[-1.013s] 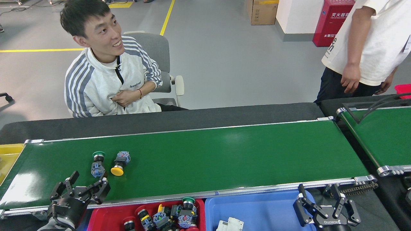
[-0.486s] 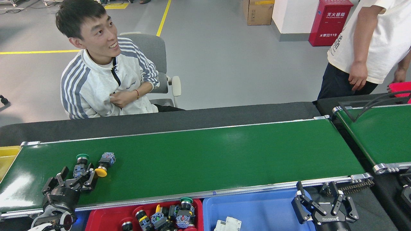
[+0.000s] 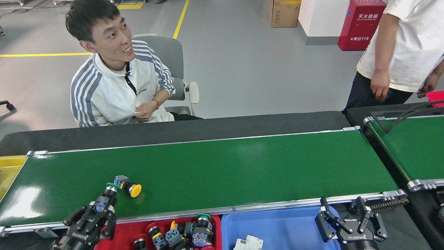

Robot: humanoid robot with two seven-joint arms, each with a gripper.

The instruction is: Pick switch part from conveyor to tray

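Head view, nearest first. The left gripper (image 3: 99, 212) rises from the lower left corner, angled up and to the right, its black fingers (image 3: 111, 222) pinched on the green-capped switch part (image 3: 105, 198), a push-button with a black barrel and a blue-grey contact block; the part sits over the near edge of the conveyor (image 3: 242, 170), but whether it is lifted clear of the belt cannot be told. The right gripper (image 3: 351, 217) stands at the lower right, fingers spread and holding nothing, beside the blue tray (image 3: 284, 227). The blue tray holds 1 white part (image 3: 248, 244) in view. The red tray (image 3: 118, 236), left of the blue one, holds a heap of switch parts (image 3: 184, 233) too tangled to count. On the glossy green belt lies 1 more switch, the yellow-capped switch part (image 3: 129, 185), on its side and touching the green cap of the held one. A yellow bin (image 3: 8, 168) sits off the belt's left end; a second green belt (image 3: 412, 146) lies to the right. Beyond: 1 seated person (image 3: 114, 86) in a striped white jacket, 1 standing person (image 3: 402, 52), 1 red cabinet (image 3: 362, 24), 1 cardboard box (image 3: 281, 12).
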